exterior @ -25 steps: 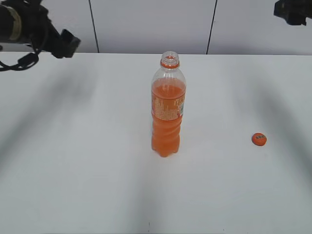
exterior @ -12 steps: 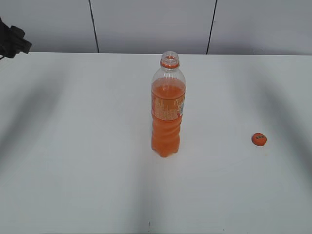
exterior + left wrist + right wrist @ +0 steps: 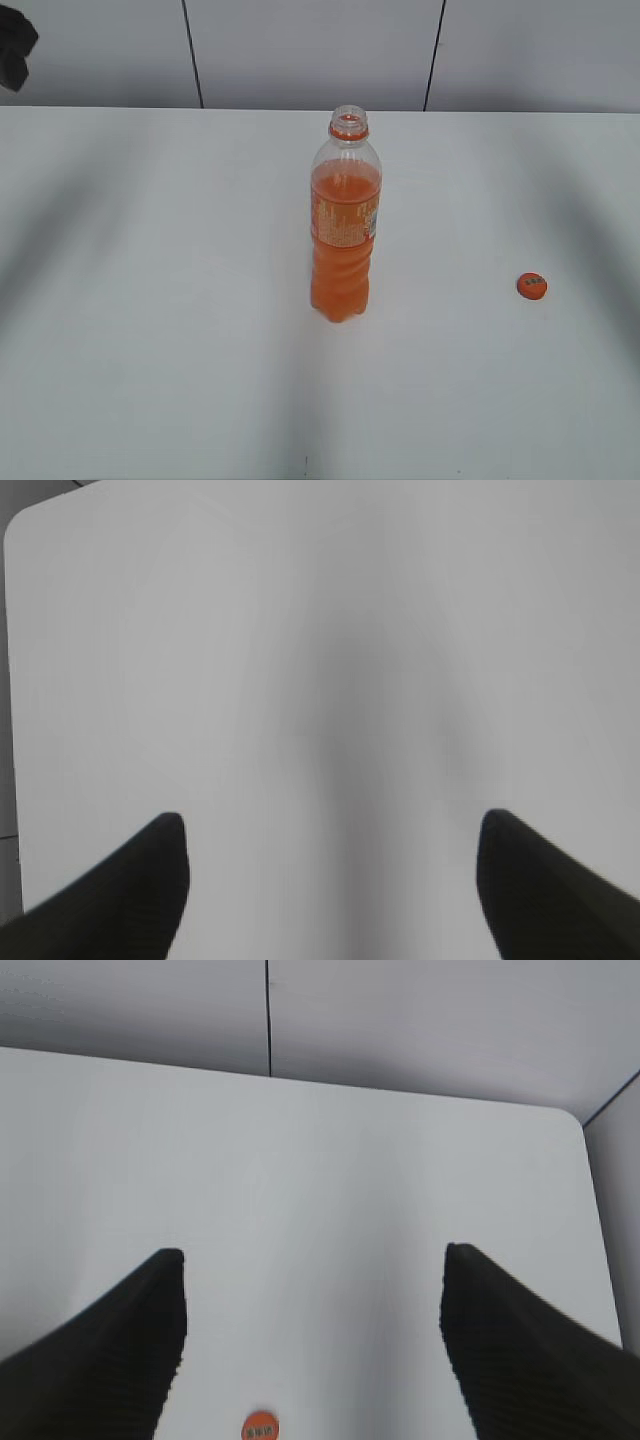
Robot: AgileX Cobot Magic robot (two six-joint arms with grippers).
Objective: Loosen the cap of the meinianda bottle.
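The meinianda bottle (image 3: pixel 345 220) stands upright in the middle of the white table (image 3: pixel 150 300), its mouth uncovered, orange drink filling it to the shoulder. The small orange cap (image 3: pixel 532 286) lies flat on the table well to the bottle's right; the right wrist view shows the cap (image 3: pixel 260 1427) at its bottom edge. My right gripper (image 3: pixel 314 1260) hangs open high above the table with nothing between its dark fingers. My left gripper (image 3: pixel 330 825) is open too, over bare table, holding nothing. Only a dark scrap of the left arm (image 3: pixel 15 45) shows at the exterior view's top left corner.
A grey panelled wall (image 3: pixel 300 50) runs behind the table. The table's rounded far corner (image 3: pixel 570 1120) and right edge show in the right wrist view, and its left edge (image 3: pixel 12 680) in the left wrist view.
The left arm has drawn back toward the top left corner of the exterior view, and the right arm has left it. Bottle and cap have not moved.
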